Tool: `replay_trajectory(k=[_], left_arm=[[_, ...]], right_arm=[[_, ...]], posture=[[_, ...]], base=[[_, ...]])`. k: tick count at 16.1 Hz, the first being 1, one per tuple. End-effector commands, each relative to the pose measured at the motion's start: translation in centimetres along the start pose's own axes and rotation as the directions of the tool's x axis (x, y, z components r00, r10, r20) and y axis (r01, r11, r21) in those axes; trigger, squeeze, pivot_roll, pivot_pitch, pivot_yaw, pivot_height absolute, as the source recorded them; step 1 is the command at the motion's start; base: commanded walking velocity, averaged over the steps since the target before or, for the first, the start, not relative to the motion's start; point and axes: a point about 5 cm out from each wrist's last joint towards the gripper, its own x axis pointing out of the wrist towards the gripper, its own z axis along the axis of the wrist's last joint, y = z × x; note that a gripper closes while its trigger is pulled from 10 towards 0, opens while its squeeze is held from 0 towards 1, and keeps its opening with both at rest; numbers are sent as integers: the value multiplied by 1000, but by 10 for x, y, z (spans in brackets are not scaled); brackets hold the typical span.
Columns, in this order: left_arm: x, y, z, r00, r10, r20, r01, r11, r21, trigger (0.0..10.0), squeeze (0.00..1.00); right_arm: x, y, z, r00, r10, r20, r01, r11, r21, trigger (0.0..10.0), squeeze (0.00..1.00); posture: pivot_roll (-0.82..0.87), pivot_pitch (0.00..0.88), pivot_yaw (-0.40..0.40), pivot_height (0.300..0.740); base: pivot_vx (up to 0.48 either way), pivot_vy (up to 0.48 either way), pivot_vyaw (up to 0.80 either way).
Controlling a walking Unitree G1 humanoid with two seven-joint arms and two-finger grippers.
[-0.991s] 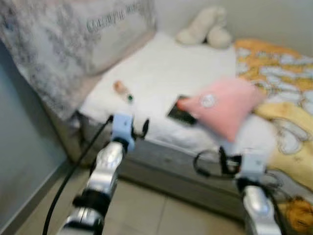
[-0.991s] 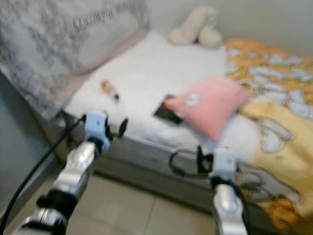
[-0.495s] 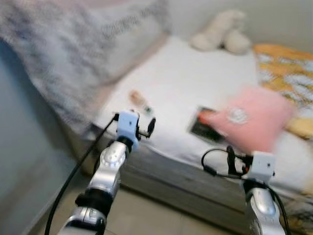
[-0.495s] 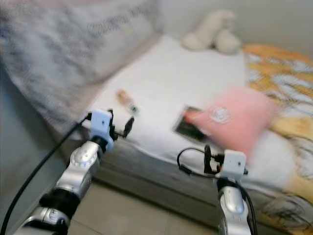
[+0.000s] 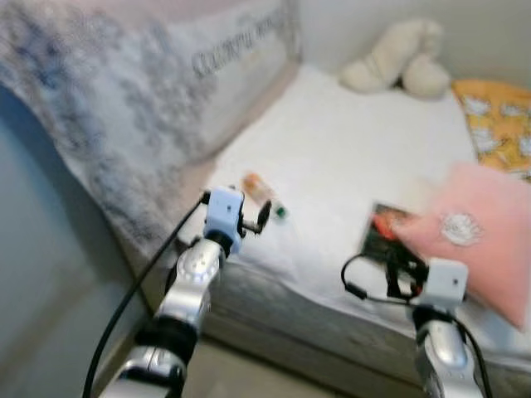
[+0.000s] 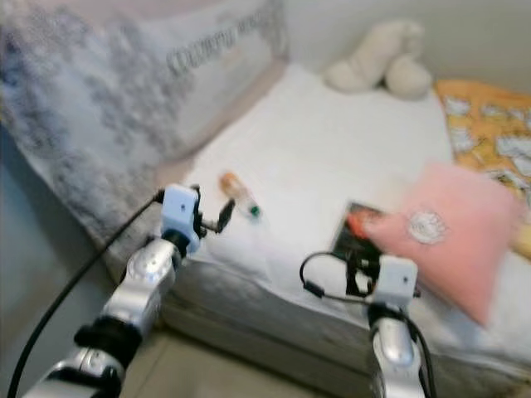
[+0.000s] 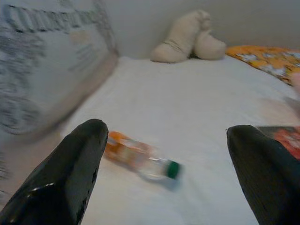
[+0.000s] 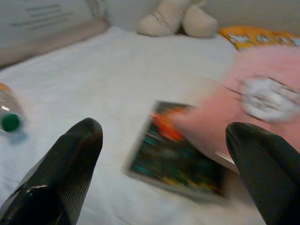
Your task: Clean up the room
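Fingers of both grippers spread wide, holding nothing, above the bed point(image 5: 348, 149) edge.
Left gripper point(image 7: 168, 159) faces a green-capped bottle point(image 7: 140, 156); right gripper point(image 8: 164, 168) faces a book point(image 8: 176, 159) tucked under the pink pillow point(image 8: 248, 112).

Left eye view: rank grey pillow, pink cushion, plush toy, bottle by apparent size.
1. grey pillow, by far the largest
2. pink cushion, partly cut off by the frame edge
3. plush toy, though it lies farthest back, so it may look smaller than it is
4. bottle, clearly the smallest

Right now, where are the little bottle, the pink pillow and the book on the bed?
bottle point(image 7: 140, 158): left wrist view, its clear middle.
pink pillow point(image 6: 448, 232): right eye view, its centre.
book point(image 8: 176, 161): right wrist view, its cover.
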Motion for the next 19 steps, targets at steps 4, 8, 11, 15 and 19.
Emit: replay_trajectory(k=[4,8,11,15,19], left_arm=[[0,6,-1,1000,-11,-7,11,999,33,10000,0],[5,3,-2,999,-13,-39,14,1000,18,10000,0],[8,-1,-3,998,-13,-58,14,1000,13,10000,0],[21,-13,-2,994,-27,-105,26,1000,-9,10000,0],[29,-5,-2,983,49,-179,-47,999,15,10000,0]], right_arm=[[-2,4,1,1000,-1,14,1,1000,-1,10000,0],[-7,4,-2,1000,-5,-9,5,1000,-18,10000,0],[-11,1,-1,1000,-13,2,13,999,-29,10000,0],[-15,2,-1,1000,3,-7,-4,997,-77,10000,0],[-23,-3,0,1000,-19,0,19,997,-71,10000,0]], posture=[[75,0,1,740],[56,0,11,740],[40,0,14,740],[18,0,12,740],[-4,0,22,740]], base=[[441,0,0],[225,0,-759],[0,0,-502],[0,0,0],[0,0,-297]])
